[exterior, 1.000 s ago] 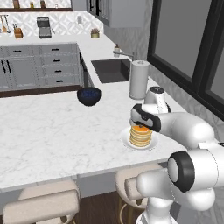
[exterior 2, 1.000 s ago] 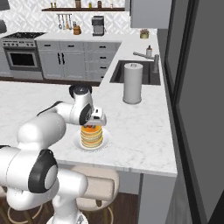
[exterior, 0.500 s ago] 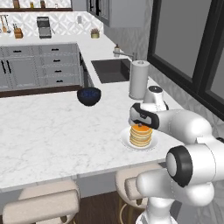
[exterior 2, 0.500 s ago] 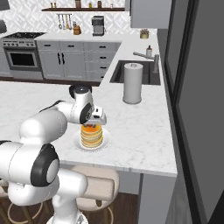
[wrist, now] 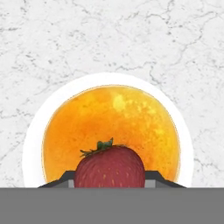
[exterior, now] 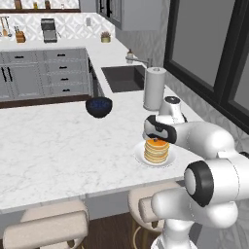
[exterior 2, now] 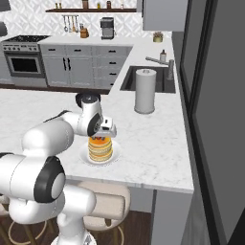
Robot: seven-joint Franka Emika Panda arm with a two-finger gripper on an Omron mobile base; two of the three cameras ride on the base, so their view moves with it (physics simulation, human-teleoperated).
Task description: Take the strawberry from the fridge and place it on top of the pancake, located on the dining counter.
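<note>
White dining counter: fingers grip strawberry over pancake.

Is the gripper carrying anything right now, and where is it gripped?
Yes: the gripper is shut on the strawberry, pinching its lower sides, green cap pointing away, right above the pancake.

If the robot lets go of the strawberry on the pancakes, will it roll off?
Probably not far. The strawberry looks rounded, so it could wobble or tip sideways. But the pancake top looks flat and much wider than the fruit, so it likely settles there. The gripper holds it just above the stack.
</note>
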